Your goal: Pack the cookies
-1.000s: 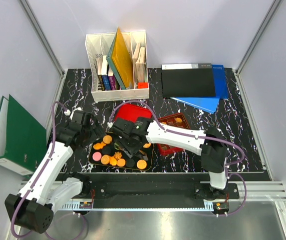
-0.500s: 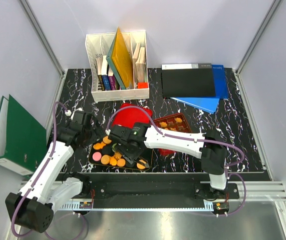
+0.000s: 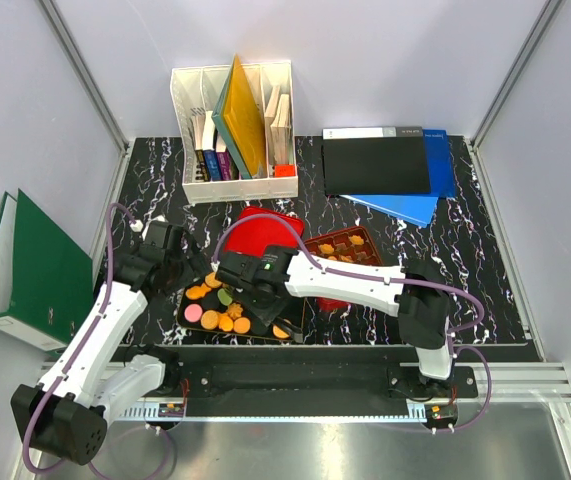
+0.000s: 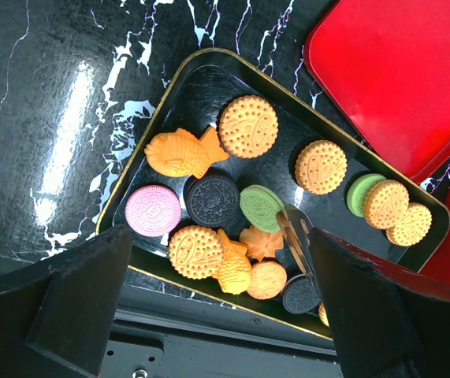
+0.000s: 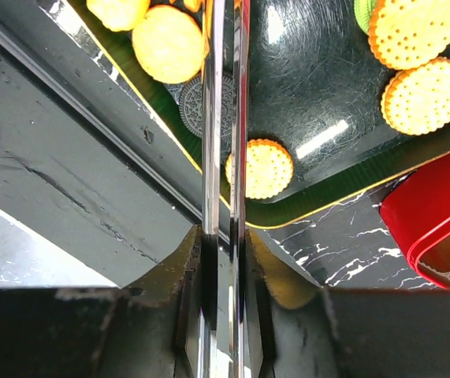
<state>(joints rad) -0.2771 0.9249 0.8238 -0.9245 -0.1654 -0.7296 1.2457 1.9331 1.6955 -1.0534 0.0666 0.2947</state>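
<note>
Cookies [image 4: 248, 126] orange, pink, green and black; tray [image 4: 197, 98] black, gold-rimmed; lid [image 4: 398, 71] plain red; tabletop [image 4: 43, 79] black with white marble veining.

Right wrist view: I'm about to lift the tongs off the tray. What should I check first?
1. Right gripper clamped on the tongs: ok, the blades sit in its grip.
2. Something caught between the blades: cannot tell, the tips run out of frame.
3. Left gripper open and empty: ok, it hangs over the tray.
4. Cookies on the tray to pick from: ok, many.
5. Red tin uncovered: ok, its lid lies beside the tray.
</note>
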